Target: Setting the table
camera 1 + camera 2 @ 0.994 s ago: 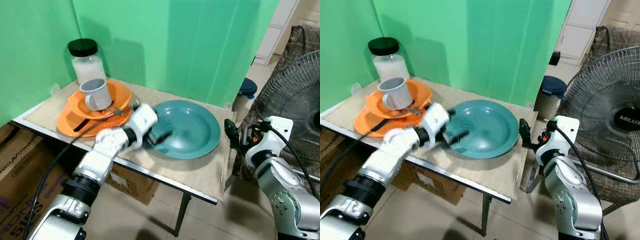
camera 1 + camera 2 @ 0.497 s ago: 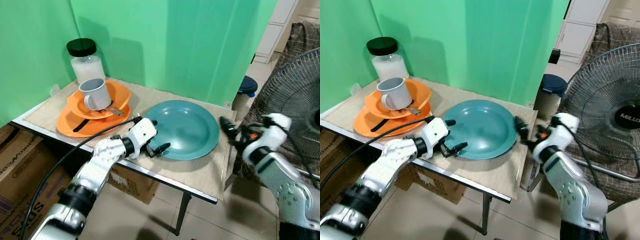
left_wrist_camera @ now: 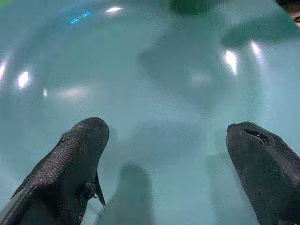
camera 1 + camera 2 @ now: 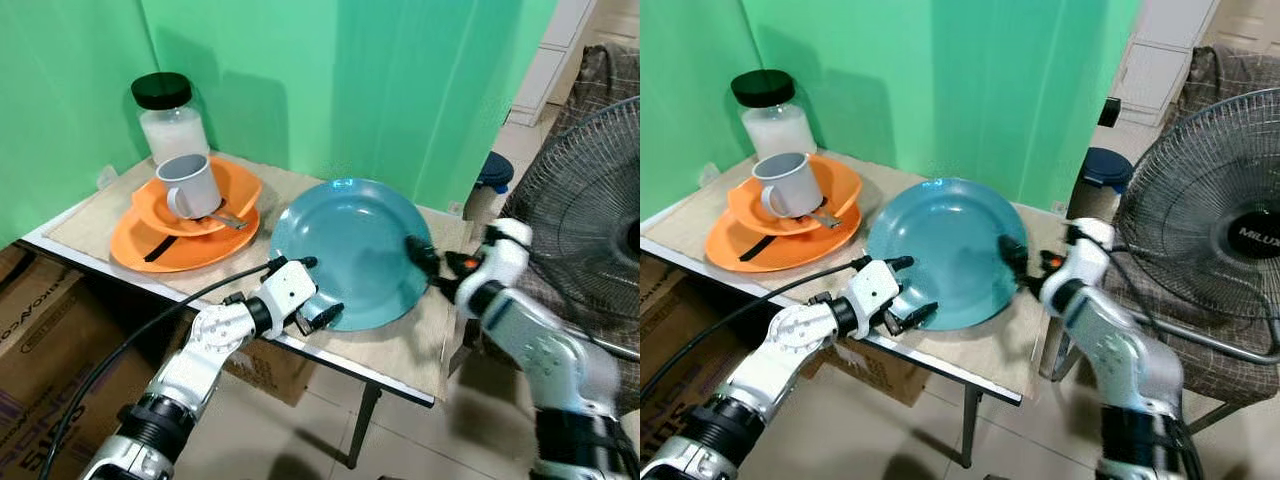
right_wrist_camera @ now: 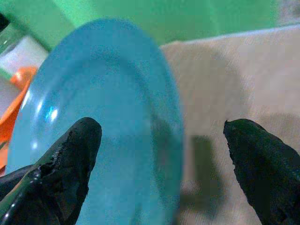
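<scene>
The teal plate (image 4: pixel 345 250) stands tilted on the table (image 4: pixel 400 350), far edge raised. The left gripper (image 4: pixel 312 290) sits at its near rim with fingers spread, both over the face. The right gripper (image 4: pixel 425 262) is open astride the right rim (contact unclear). A mug (image 4: pixel 188 186) rests on orange plates (image 4: pixel 175 240).
</scene>
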Robot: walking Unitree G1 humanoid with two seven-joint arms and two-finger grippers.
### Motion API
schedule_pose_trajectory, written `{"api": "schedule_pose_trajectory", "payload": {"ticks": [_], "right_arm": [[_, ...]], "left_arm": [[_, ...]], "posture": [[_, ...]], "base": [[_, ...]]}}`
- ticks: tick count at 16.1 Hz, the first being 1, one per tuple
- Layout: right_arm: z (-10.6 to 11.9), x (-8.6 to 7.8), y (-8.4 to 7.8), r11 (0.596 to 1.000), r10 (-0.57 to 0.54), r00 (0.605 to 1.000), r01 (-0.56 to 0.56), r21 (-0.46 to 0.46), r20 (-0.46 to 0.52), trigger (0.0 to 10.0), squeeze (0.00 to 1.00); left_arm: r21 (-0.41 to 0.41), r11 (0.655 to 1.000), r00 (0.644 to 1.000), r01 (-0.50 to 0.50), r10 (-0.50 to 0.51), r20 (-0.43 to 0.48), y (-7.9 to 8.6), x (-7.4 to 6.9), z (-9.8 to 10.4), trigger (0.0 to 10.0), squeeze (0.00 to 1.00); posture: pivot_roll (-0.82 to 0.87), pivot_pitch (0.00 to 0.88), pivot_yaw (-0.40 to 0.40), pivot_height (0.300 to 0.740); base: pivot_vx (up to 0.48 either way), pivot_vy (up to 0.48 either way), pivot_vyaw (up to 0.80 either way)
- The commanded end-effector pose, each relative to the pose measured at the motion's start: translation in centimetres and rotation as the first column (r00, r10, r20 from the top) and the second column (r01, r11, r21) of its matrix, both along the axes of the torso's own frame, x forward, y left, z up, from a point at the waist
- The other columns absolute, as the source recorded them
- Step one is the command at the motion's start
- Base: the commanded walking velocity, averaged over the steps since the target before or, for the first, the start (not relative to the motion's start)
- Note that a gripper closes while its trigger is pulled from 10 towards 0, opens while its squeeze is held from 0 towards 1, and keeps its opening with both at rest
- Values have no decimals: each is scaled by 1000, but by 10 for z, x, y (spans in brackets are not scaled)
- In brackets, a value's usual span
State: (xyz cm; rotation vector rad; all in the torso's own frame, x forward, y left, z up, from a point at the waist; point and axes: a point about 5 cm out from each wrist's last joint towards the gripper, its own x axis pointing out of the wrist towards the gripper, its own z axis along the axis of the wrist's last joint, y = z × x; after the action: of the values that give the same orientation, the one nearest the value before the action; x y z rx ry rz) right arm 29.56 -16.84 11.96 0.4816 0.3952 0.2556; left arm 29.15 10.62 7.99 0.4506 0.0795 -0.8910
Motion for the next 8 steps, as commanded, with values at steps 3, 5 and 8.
{"api": "schedule_pose_trajectory", "payload": {"ticks": [3, 5, 8], "right_arm": [[-7, 5, 9, 998, 66, 998, -67, -14, -22, 10000, 0], [-9, 5, 16, 994, 104, 994, -103, 27, -33, 1843, 0], [-10, 5, 21, 989, 140, 989, -137, 57, -39, 0, 0]], "left_arm": [[16, 1000, 1000, 4, -4, -16, 1, -3, -7, 10000, 0], [19, 1000, 1000, 6, -5, -12, 1, -3, -7, 10000, 0], [19, 1000, 1000, 6, -6, -6, 2, -2, -6, 10000, 0]], "posture": [[-5, 0, -45, 740], [-1, 0, -49, 740], [0, 0, -51, 740]], "base": [[0, 0, 0], [0, 0, 0], [0, 0, 0]]}}
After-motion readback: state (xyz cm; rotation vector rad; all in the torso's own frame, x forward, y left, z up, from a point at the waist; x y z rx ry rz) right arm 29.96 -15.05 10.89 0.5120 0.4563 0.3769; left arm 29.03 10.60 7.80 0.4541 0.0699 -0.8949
